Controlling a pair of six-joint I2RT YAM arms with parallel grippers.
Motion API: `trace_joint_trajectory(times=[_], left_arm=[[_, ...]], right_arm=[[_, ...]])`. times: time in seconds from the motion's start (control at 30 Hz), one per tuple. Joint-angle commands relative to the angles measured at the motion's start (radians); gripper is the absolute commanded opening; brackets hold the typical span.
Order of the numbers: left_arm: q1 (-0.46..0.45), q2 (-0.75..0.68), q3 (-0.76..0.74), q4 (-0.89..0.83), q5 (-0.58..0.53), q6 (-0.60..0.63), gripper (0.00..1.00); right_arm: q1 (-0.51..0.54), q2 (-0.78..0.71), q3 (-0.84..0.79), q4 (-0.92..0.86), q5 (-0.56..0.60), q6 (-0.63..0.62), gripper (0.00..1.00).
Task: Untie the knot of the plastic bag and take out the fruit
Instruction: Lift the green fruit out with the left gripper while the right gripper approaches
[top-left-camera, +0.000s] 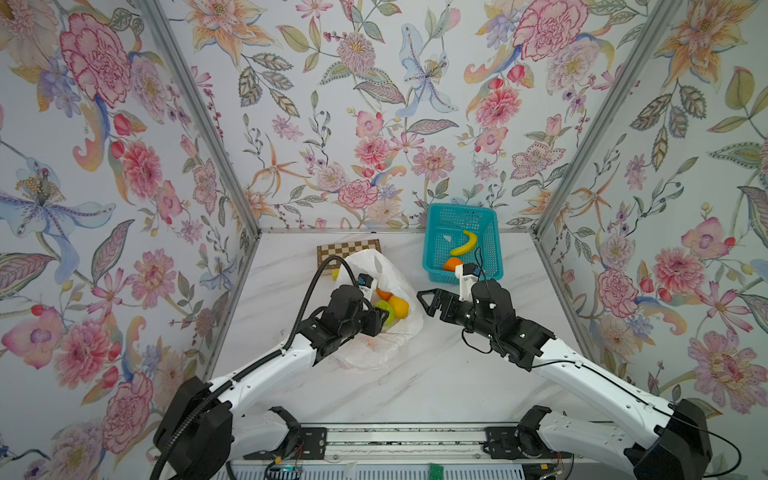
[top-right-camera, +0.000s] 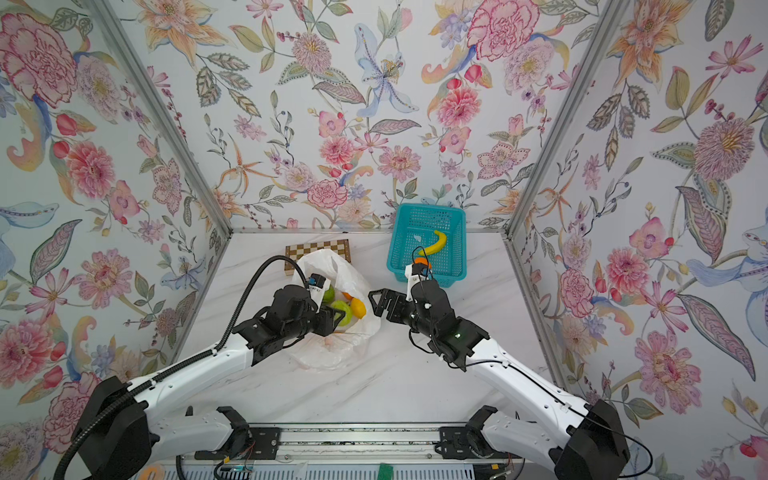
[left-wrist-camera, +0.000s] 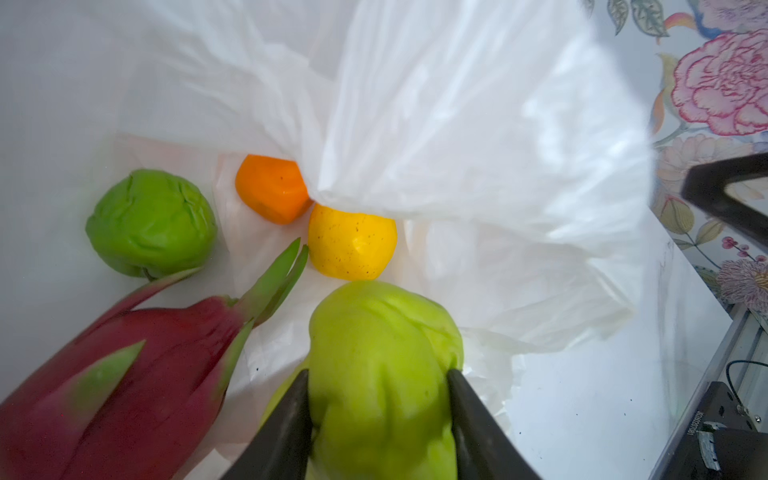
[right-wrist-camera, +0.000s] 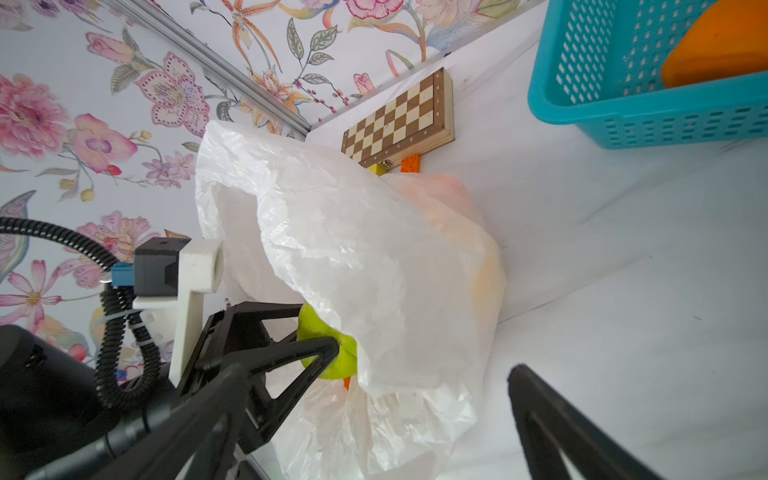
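The plastic bag (top-left-camera: 386, 266) (top-right-camera: 332, 262) lies open on the marble table, and no knot shows in any view. My left gripper (left-wrist-camera: 378, 374) (top-left-camera: 380, 320) is inside the bag's mouth, shut on a yellow-green fruit (left-wrist-camera: 374, 324) (right-wrist-camera: 328, 353). Deeper in the bag lie an orange (left-wrist-camera: 272, 189), a yellow apple (left-wrist-camera: 351, 241), a second green fruit (left-wrist-camera: 151, 222) and a magenta dragon fruit (left-wrist-camera: 124, 374). My right gripper (top-left-camera: 428, 305) (right-wrist-camera: 380, 370) hangs open and empty just right of the bag's edge.
A teal basket (top-left-camera: 461, 206) stands at the back right with a banana (top-left-camera: 465, 243) and an orange piece (top-left-camera: 452, 264) inside. A chessboard (top-left-camera: 349, 249) lies behind the bag, with small yellow and orange blocks (right-wrist-camera: 411, 163) beside it. Flowered walls close three sides.
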Motion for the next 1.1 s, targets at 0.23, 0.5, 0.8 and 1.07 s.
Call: trace_joint_trajectory(times=[0.23, 0.5, 0.8, 1.07], left_arm=[[0.007, -0.168, -0.041, 0.184, 0.123, 0.230, 0.32], [0.006, -0.169, -0.019, 0.353, 0.306, 0.369, 0.31], [-0.034, -0.119, 0.038, 0.413, 0.382, 0.459, 0.31], [-0.056, -0.073, 0.086, 0.374, 0.327, 0.491, 0.32]], right_arm=[[-0.023, -0.019, 0.066, 0.070, -0.155, 0.043, 0.99], [-0.024, 0.025, 0.125, 0.126, -0.270, 0.094, 0.99], [-0.007, 0.053, 0.142, 0.145, -0.311, 0.103, 0.98], [0.004, 0.060, 0.124, 0.177, -0.323, 0.093, 0.82]])
